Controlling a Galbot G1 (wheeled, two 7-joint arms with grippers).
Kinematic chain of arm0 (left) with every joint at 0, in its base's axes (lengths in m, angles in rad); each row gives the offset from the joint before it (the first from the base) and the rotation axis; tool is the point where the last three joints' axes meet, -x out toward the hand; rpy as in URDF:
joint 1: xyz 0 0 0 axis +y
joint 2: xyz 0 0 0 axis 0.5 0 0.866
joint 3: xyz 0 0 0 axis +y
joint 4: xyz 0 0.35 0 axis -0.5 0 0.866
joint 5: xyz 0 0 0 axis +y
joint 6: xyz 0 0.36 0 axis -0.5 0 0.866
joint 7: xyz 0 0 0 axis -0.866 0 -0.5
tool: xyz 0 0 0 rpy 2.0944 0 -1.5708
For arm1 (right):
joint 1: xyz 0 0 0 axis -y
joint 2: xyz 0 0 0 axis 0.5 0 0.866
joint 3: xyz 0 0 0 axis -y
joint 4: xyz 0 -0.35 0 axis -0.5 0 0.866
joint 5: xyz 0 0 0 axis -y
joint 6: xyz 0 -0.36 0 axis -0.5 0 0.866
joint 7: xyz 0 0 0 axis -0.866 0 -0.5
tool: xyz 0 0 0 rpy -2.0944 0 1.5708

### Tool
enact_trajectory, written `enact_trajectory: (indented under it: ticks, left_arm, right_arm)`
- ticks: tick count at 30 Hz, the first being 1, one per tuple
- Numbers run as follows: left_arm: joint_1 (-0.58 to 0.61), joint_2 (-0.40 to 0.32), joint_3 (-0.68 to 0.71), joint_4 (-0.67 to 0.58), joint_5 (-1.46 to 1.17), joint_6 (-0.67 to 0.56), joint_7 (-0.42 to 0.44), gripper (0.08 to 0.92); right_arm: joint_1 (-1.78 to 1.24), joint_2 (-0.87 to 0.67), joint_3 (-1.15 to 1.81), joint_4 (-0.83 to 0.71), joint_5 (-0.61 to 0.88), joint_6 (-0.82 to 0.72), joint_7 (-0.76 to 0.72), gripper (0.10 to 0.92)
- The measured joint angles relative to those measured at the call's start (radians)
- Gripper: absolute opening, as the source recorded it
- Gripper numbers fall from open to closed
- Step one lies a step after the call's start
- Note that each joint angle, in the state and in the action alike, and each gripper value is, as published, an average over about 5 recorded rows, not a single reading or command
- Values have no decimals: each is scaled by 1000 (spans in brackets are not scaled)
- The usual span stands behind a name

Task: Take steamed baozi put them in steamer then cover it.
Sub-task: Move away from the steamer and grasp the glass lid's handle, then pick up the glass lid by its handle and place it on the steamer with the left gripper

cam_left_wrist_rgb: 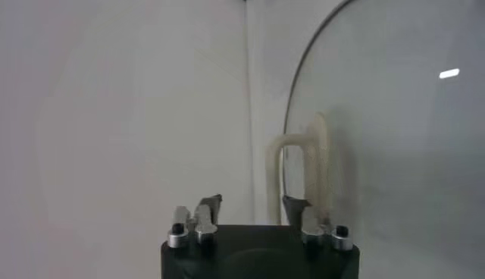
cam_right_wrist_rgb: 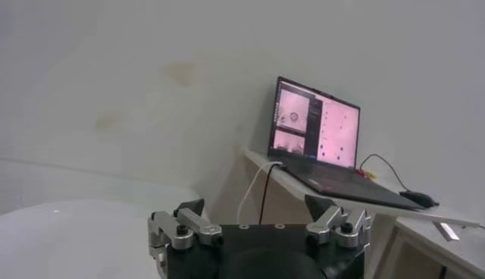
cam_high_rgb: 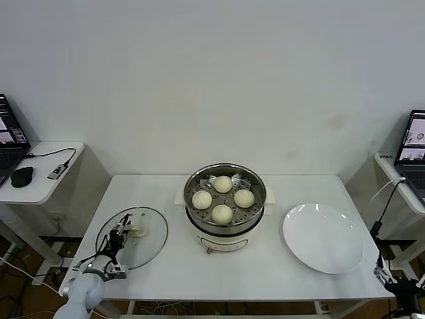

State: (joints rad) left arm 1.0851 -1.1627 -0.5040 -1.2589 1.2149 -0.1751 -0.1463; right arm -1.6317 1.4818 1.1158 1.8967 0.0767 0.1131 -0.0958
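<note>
Setting: a white table (cam_high_rgb: 166, 266) stood against a plain pale wall, with side desks carrying laptops at either end.
Head view, steamer: the steamer (cam_high_rgb: 225, 207) sat near the middle of the tabletop toward its back edge, uncovered, with four steamed baozi (cam_high_rgb: 222, 213) resting in the steel basket.
Head view, cover: the cover (cam_high_rgb: 132, 236) lay flat near the table's front-left corner, well apart from the steamer.
Head view, plate: a white plate (cam_high_rgb: 323, 237) lay bare by the right edge.
Head view, arms: the left gripper (cam_high_rgb: 122, 231) reached over the cover at its handle; the right gripper (cam_high_rgb: 398, 279) hung off the front-right corner, above table level.
Left wrist view: the left gripper's fingers stood on either side of the cover's cream handle (cam_left_wrist_rgb: 299, 178), partly closed around it; contact could not be made out.
Right wrist view: the right gripper (cam_right_wrist_rgb: 255, 207) held its fingers wide apart, gripping nothing, with a laptop (cam_right_wrist_rgb: 322, 140) on a side desk beyond.
</note>
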Motion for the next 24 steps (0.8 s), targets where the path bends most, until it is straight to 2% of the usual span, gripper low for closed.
enact_trajectory:
  ticks: [6, 9, 16, 24]
  left_arm:
    - [3, 1, 6, 16, -25, -11, -25, 212]
    - [11, 3, 4, 10, -40, -12, -43, 153]
    - [56, 22, -17, -71, -76, 23, -64, 142]
    - [156, 64, -62, -288, -140, 123, -14, 142]
  right_arm:
    - [-10, -4, -18, 2, -12, 13, -13, 823]
    - [-17, -11, -33, 4, -19, 23, -22, 823]
    - [-28, -32, -74, 7, -30, 36, -39, 823]
    - [-29, -52, -120, 8, -32, 39, -54, 823]
